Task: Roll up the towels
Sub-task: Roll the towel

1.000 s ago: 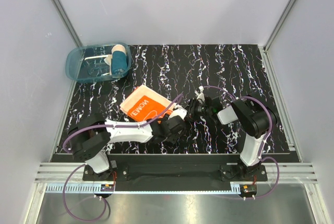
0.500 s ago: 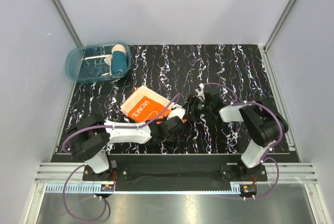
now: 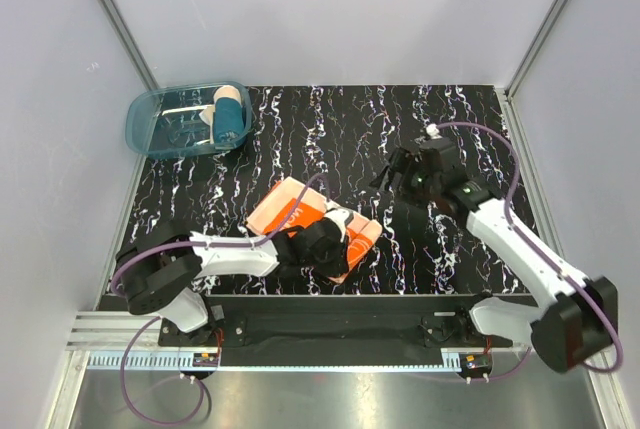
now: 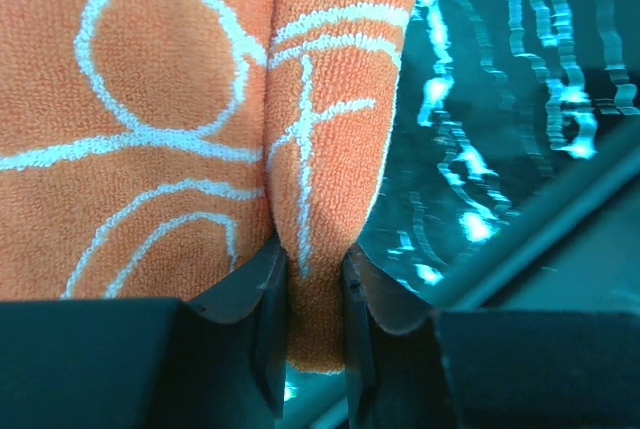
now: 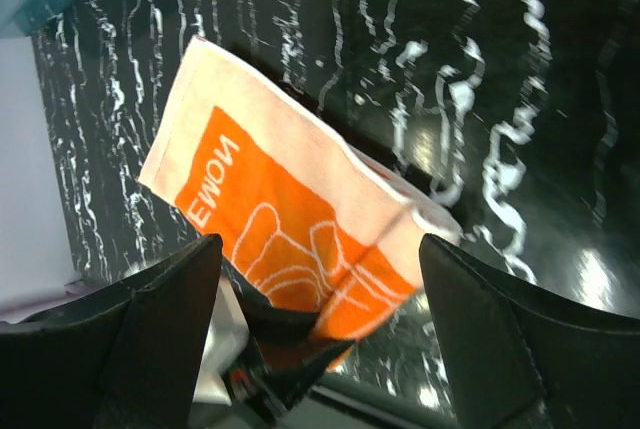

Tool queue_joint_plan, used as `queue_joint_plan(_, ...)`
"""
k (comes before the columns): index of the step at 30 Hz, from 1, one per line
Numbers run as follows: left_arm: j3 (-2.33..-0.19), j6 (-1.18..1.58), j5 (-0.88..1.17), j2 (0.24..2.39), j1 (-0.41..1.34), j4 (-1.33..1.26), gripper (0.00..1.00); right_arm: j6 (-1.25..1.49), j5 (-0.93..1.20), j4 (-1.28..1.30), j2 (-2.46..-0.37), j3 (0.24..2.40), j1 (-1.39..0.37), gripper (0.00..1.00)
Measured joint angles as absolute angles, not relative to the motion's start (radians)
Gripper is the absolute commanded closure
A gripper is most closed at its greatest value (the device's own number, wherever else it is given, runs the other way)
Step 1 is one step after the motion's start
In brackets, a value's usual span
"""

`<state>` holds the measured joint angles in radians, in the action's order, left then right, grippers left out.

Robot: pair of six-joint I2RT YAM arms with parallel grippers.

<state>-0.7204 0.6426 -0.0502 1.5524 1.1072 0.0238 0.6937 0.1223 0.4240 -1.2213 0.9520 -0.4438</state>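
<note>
An orange towel [image 3: 300, 211] with white line art lies partly folded on the black marbled table, near the front middle. My left gripper [image 3: 338, 245] is shut on a folded edge of the towel [image 4: 318, 199], and the cloth is pinched between both fingers [image 4: 268, 299]. My right gripper [image 3: 398, 175] hangs open above the table to the right of the towel, holding nothing. In the right wrist view the towel [image 5: 290, 214] lies below and between the wide-spread fingers [image 5: 165, 319], with the left gripper [image 5: 290, 339] at its near edge.
A clear blue bin [image 3: 150, 114] stands at the back left, holding a teal rolled towel [image 3: 229, 125] and a beige one [image 3: 228, 97]. Grey walls close in the table on three sides. The arm bases sit along the near edge.
The right gripper has opened, let go of the towel and drawn back to the right and away. The left gripper has shut on the towel's edge.
</note>
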Motion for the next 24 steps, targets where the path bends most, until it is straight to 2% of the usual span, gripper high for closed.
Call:
queue_joint_plan(4,-0.652,0.725,0.094,1.538,1.042,-0.094,0.81,0.701,0.064,0.556,-1.093,0.934,-0.438,0.12)
queue_joint_plan(10,-0.542,0.880,0.302,1.538,0.925,-0.314,0.81,0.744,0.082,0.611,-0.917,0.791,-0.438,0.16)
queue_joint_plan(17,-0.408,1.149,0.492,1.606,0.832,-0.710,0.81,0.788,0.179,0.546,-0.888,0.619,-0.446,0.16)
queue_joint_plan(24,-0.360,1.357,0.572,1.738,0.824,-1.028,0.81,0.863,0.266,0.322,-0.915,0.459,-0.475,0.16)
